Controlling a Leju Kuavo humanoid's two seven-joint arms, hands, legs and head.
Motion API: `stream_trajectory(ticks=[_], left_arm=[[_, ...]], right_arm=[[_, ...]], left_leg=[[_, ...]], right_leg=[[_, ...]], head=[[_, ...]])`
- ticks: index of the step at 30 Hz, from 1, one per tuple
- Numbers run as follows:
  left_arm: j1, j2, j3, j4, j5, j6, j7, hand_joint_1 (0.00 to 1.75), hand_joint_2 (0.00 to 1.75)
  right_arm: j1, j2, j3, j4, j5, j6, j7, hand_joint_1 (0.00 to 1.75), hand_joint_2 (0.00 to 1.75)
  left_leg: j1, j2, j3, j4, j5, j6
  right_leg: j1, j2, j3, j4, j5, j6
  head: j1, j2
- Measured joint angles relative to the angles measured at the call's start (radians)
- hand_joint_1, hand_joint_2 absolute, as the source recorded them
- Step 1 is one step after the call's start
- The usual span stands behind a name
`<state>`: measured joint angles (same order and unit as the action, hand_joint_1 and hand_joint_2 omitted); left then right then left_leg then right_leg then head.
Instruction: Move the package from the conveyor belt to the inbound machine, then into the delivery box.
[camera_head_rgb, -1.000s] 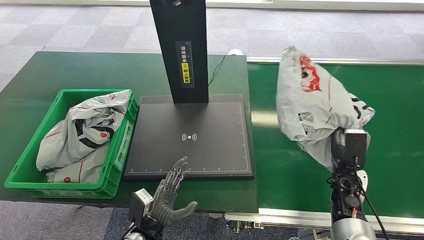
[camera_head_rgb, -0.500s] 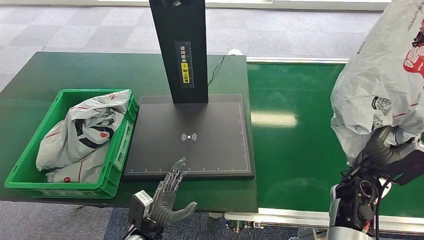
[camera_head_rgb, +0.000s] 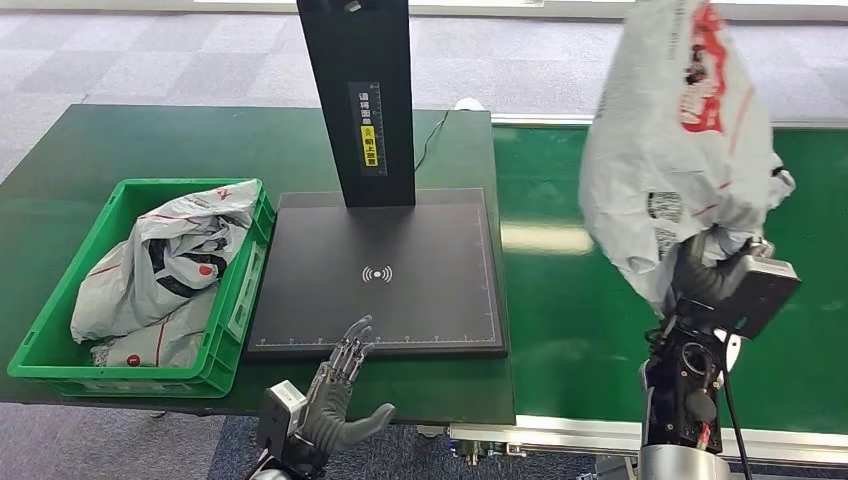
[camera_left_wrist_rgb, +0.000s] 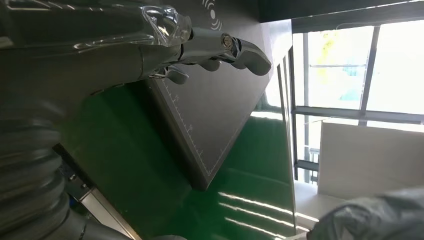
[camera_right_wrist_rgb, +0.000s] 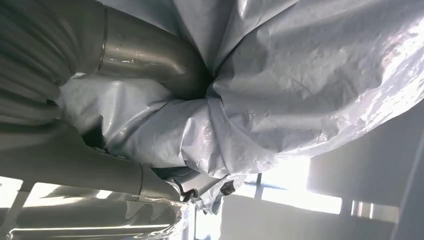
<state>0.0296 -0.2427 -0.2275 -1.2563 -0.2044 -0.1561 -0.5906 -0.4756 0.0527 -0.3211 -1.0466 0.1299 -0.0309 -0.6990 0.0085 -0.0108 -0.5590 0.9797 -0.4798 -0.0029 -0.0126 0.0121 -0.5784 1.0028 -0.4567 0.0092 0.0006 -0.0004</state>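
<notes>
Your long green conveyor belt (camera_head_rgb: 600, 300) runs along the right, butting against the dark green table (camera_head_rgb: 150, 140). On that table sits the inbound machine, a flat black scanning plate with a tall black post (camera_head_rgb: 400, 300), and left of it the green plastic delivery crate (camera_head_rgb: 235, 310), already holding crumpled grey bags. The package, a grey crinkled plastic mailer with red print (camera_head_rgb: 670, 150), hangs in the air above the belt, well apart from the scanning plate. Your right hand (camera_head_rgb: 705, 275) clutches its lower end, so the bulk stands above the grip. That top-heavy hold may let the mailer flop or slide free as you swing leftward, or brush the post. Your left hand (camera_head_rgb: 340, 385) waits empty, fingers apart, at the plate's near edge.
</notes>
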Motion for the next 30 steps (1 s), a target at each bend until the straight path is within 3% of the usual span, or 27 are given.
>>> stream_trajectory(ticks=[5, 12, 27, 30], left_arm=[[-0.035, 0.0, -0.004, 0.028, -0.004, -0.027, -0.012, 0.0, 1.75], [-0.077, 0.0, -0.014, 0.083, -0.005, -0.04, -0.027, 0.0, 1.75], [-0.085, 0.0, -0.016, 0.104, 0.003, -0.051, -0.019, 0.0, 1.75], [-0.085, 0.0, -0.016, 0.104, 0.003, -0.052, -0.012, 0.0, 1.75]], right_arm=[[-0.087, -0.007, 0.207, 0.19, 0.214, 0.062, 0.0, 1.75, 1.75], [-0.209, 0.014, 0.398, 0.411, 0.33, 0.161, 0.053, 1.75, 1.75], [-0.255, 0.028, 0.533, 0.587, 0.461, 0.155, 0.196, 1.75, 1.75], [-0.255, 0.029, 0.545, 0.596, 0.473, 0.129, 0.209, 0.49, 1.75]], left_leg=[[0.001, -0.001, 0.001, 0.0, 0.002, 0.0], [0.001, -0.002, 0.0, 0.0, 0.003, 0.0], [0.001, -0.002, 0.0, 0.0, 0.003, 0.0], [0.001, -0.002, 0.0, 0.0, 0.003, 0.0]], right_leg=[[0.001, -0.001, 0.0, 0.0, 0.001, -0.001], [0.001, -0.002, 0.0, 0.001, 0.001, -0.001], [0.001, -0.002, 0.0, 0.0, 0.001, -0.001], [0.001, -0.002, 0.0, 0.0, 0.001, -0.001]], head=[[0.0, 0.0], [0.0, 0.0], [0.0, 0.0], [0.0, 0.0]])
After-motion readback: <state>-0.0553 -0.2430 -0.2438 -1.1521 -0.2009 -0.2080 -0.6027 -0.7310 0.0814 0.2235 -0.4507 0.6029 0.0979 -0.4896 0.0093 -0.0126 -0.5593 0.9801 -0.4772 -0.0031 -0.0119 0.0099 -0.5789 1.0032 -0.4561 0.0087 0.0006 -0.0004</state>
